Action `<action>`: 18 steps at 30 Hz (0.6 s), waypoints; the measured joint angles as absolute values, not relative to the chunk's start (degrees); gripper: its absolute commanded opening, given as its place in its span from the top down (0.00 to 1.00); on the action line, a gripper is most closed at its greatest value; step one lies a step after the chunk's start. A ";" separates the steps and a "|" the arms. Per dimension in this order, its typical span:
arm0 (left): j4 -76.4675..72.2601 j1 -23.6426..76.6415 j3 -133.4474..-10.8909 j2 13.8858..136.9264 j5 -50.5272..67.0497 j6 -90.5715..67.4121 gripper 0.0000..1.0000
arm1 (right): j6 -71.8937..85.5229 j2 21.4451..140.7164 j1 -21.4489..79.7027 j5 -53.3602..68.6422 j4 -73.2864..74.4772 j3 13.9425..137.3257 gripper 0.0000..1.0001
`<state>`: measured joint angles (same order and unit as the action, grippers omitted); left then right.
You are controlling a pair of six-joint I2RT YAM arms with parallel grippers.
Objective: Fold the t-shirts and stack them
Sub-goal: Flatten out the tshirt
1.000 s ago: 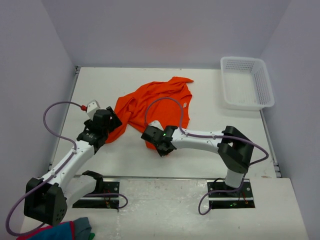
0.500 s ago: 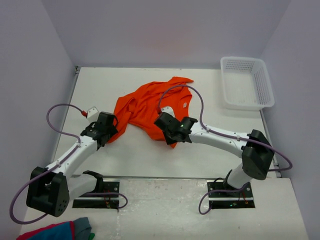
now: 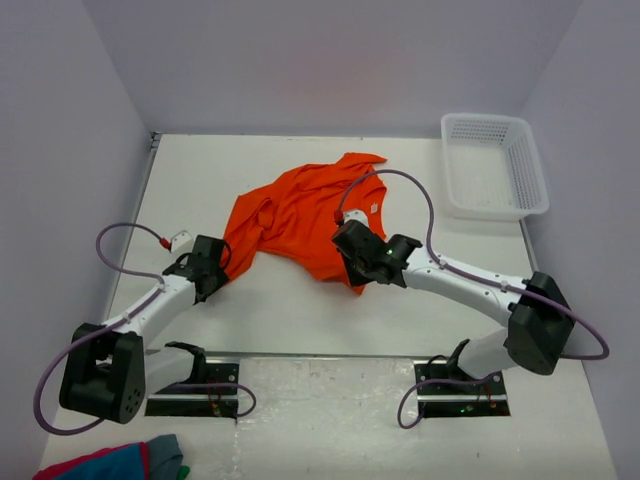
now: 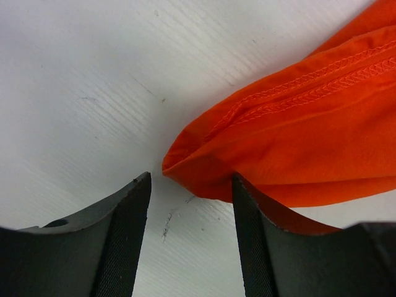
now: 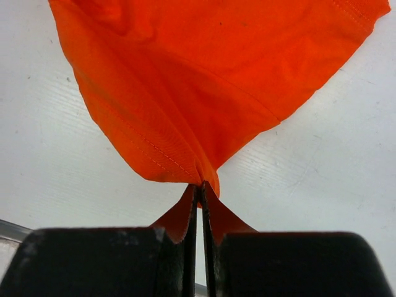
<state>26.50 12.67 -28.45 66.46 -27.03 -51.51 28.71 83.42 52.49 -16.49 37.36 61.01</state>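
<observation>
Not yet folded, the crumpled bright orange cloth t-shirt [image 3: 300, 210] is pinched by the right pincer [image 5: 199, 189] and straddled by the spread left pincer [image 4: 190, 180].

I can read no writing anywhere here. The shirt [image 3: 300, 215] is plain orange with no print. A small white tag [image 3: 372, 209] sits at its neck, but it is too small for me to make out any letters or numbers on it.
</observation>
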 measured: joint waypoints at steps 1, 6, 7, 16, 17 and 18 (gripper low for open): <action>26.52 12.53 -28.45 66.22 -27.03 -51.51 0.43 | 28.53 83.05 52.36 -16.40 37.21 60.88 1.00; 26.41 11.64 -28.45 65.30 -27.07 -51.46 0.44 | 28.21 81.54 52.05 -15.38 36.95 60.42 1.00; 26.35 11.38 -28.45 65.41 -27.03 -51.46 0.45 | 28.16 81.23 51.99 -15.27 36.91 60.40 1.00; 23.88 8.75 -28.49 68.58 -25.26 -51.27 0.52 | 27.99 75.90 50.59 -14.20 36.99 60.40 1.00; 23.49 8.40 -28.47 68.62 -24.84 -51.24 0.55 | 27.99 75.29 50.35 -14.15 37.08 60.40 1.00; 23.22 8.19 -28.47 68.64 -24.56 -51.16 0.61 | 27.97 74.72 50.04 -14.11 37.17 60.40 1.00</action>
<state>23.22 8.19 -28.47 68.64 -24.56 -51.16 27.97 74.72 50.04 -14.11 37.17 60.40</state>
